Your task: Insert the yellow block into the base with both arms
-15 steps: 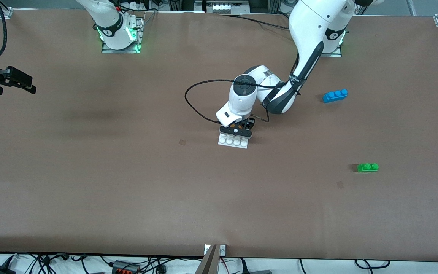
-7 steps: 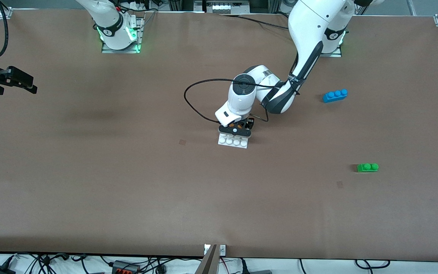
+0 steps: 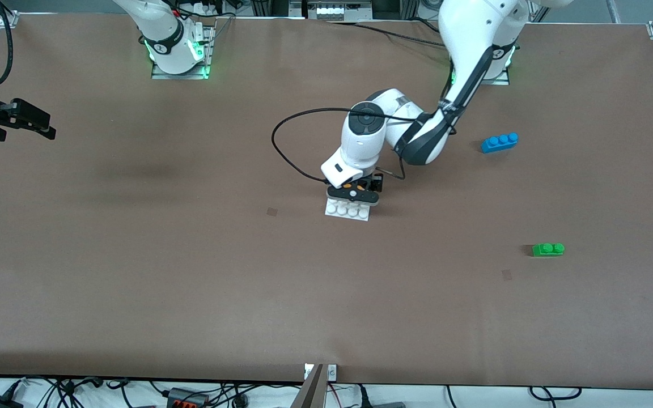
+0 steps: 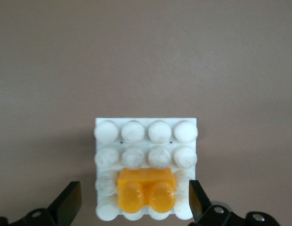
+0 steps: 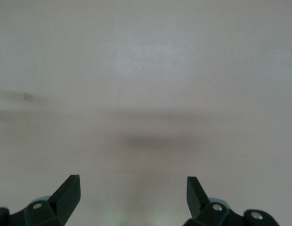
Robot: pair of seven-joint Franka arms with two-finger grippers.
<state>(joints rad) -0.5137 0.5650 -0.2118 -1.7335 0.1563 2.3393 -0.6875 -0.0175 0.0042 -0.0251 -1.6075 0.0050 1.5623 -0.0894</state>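
Two arms share the brown counter [image 3: 190, 272], and only one of them is at work. The left arm reaches from its base down to the middle of the counter, where the left claw [image 4: 134, 207] hangs just above the base [image 4: 146, 129], a white square plate with a four-by-four grid of round studs. Its fingers [image 4: 68, 202] are spread wide, one on each side of the plate, and they touch nothing. The yellow block [image 4: 146, 188] sits on the base, seated over the two middle studs of the plate's second row from the edge that lies under the claw (its own two studs point up). In the front view the claw covers that part of the plate, so only the base's [image 3: 348, 212] row of studs nearest the front camera shows, with a sliver of orange under the wrist.

The right arm waits. The right claw [image 3: 26, 122] hangs over the counter's edge at the right arm's end, with its fingers [image 5: 66, 193] spread and nothing between them but bare counter below.

A blue brick [image 3: 499, 142] with three studs lies toward the left arm's end, well apart from the base. A green brick [image 3: 548, 249] with two studs lies nearer the front camera than the blue one.
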